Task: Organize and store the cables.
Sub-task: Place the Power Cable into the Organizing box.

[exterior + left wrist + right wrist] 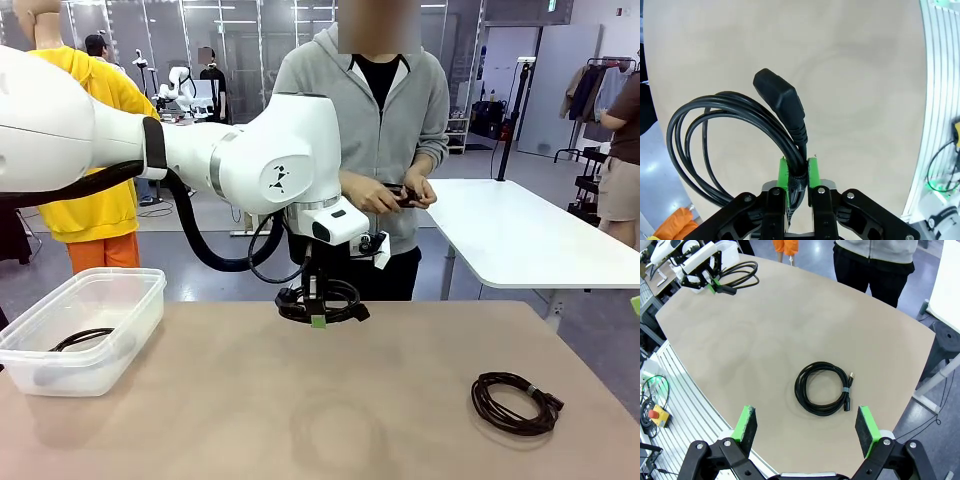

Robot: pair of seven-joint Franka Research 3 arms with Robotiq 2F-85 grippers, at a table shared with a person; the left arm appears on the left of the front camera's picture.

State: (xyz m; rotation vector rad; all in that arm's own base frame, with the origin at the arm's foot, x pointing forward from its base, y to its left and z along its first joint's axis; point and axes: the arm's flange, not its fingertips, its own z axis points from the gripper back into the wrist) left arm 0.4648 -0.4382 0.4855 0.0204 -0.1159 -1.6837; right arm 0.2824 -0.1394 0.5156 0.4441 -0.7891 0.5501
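Front view first: the left gripper (316, 315) is near dead centre, pinched tight on the held cable (350, 298), a black coil that loops out to both sides of the fingers. The coil is clear of the table (300, 410). At 8 o'clock there's a clear plastic bin (135, 325) with a stored cable (82, 338) lying in it. Down at 4 o'clock a loose cable (513, 402) lies coiled flat on the table, well apart from everything else. At 12 o'clock the person's hands (400, 192) are holding something small and dark (can't make out what).

Left wrist view: the green pads (783, 176) are clamped on the bundled strands of the coil, with barely any gap showing. The plug (779, 95) sticks up toward 12 o'clock and the loops swing out to 9 o'clock.

Right wrist view: the right gripper (806, 424) is spread wide with nothing between its pads and touching nothing. The loose coil sits on the table just past the fingertips, around the frame's centre. The other arm shows at 10 o'clock with its coil.
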